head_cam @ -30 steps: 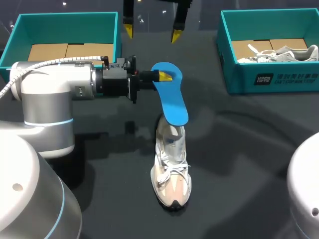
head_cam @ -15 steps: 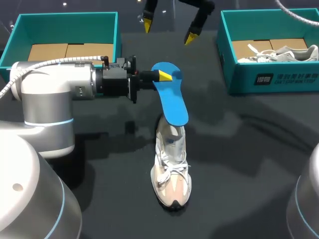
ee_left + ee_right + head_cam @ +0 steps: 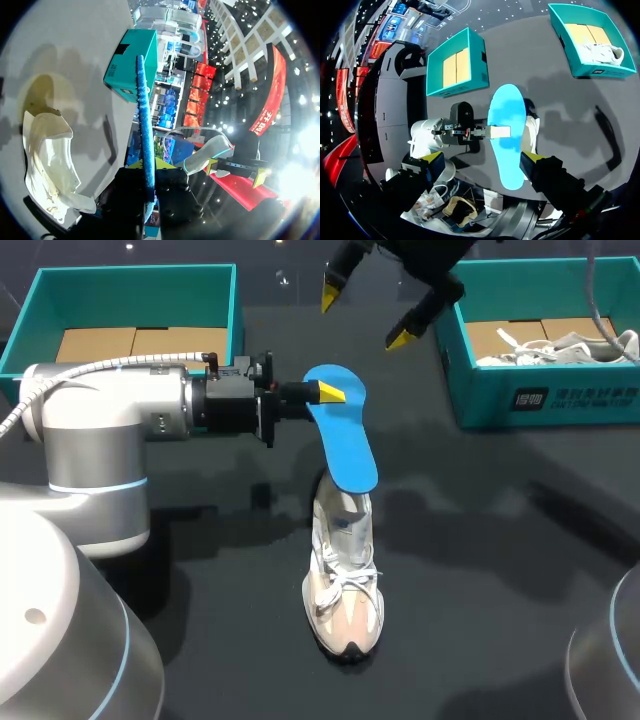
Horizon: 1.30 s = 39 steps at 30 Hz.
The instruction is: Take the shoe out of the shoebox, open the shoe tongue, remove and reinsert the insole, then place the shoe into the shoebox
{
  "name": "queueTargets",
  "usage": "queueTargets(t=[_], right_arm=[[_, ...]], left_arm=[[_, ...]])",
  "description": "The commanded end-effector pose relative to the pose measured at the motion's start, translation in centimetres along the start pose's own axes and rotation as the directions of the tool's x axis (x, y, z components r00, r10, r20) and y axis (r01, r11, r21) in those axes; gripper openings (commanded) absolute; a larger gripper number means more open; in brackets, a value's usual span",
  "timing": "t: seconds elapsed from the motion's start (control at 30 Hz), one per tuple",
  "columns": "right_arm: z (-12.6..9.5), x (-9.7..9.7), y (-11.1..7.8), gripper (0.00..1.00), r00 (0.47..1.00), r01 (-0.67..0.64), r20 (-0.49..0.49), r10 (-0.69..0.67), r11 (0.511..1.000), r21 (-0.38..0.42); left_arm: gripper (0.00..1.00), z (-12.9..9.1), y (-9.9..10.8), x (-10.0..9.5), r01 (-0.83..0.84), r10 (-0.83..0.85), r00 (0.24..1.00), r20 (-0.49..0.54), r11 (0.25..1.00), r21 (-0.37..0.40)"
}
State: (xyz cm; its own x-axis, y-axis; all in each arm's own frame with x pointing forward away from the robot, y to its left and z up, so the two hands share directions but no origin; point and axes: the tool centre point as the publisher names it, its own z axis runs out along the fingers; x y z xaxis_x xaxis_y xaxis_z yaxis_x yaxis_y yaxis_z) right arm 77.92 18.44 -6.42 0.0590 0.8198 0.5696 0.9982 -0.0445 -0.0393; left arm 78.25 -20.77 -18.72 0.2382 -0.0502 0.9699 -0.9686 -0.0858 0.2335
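Observation:
My left gripper (image 3: 328, 392) is shut on the front part of a blue insole (image 3: 342, 440) and holds it above the table. The insole's heel end hangs over the heel of a white and beige shoe (image 3: 345, 580) that stands on the dark table. In the left wrist view the insole (image 3: 142, 115) shows edge-on, with the shoe (image 3: 47, 160) beside it. My right gripper (image 3: 365, 315) hangs open and empty high over the table's far side. From there it looks down on the insole (image 3: 506, 135) and the shoe (image 3: 531, 132).
A teal shoebox (image 3: 540, 395) at the right back holds a second white shoe (image 3: 565, 345). Another teal box (image 3: 135, 272) with a cardboard bottom stands at the left back. Both boxes (image 3: 600, 72) (image 3: 483, 62) also show in the right wrist view.
My right gripper has swung to the right along the far side of the table and turned, staying open. The left arm, insole and shoe have not moved.

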Motion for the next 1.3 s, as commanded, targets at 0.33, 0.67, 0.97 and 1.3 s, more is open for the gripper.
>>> queueTargets(t=[0.33, 0.67, 0.97, 1.3], right_arm=[[1.7, -3.1, -0.3, 1.0, 0.811, -0.017, -0.585, -0.003, 0.999, -0.028], [3.0, -4.5, 0.0, 1.0, 0.755, -0.028, -0.656, 0.008, 0.999, -0.02], [3.8, -5.2, 0.0, 1.0, 0.724, -0.031, -0.69, 0.004, 0.999, -0.026], [4.1, -5.8, 0.1, 1.0, 0.708, -0.023, -0.706, -0.012, 0.999, -0.04]], left_arm=[[0.0, 0.0, 0.0, 0.0, 0.0, 0.0, 1.0, 0.001, 1.0, -0.001], [0.0, 0.0, 0.0, 0.0, 0.0, 0.0, 1.0, 0.001, 1.0, -0.001], [0.0, 0.0, 0.0, 0.0, 0.0, 0.0, 1.0, 0.001, 1.0, -0.001], [0.0, -0.4, 0.0, 0.2, -0.048, 0.048, 0.999, -0.019, 0.999, -0.005]])
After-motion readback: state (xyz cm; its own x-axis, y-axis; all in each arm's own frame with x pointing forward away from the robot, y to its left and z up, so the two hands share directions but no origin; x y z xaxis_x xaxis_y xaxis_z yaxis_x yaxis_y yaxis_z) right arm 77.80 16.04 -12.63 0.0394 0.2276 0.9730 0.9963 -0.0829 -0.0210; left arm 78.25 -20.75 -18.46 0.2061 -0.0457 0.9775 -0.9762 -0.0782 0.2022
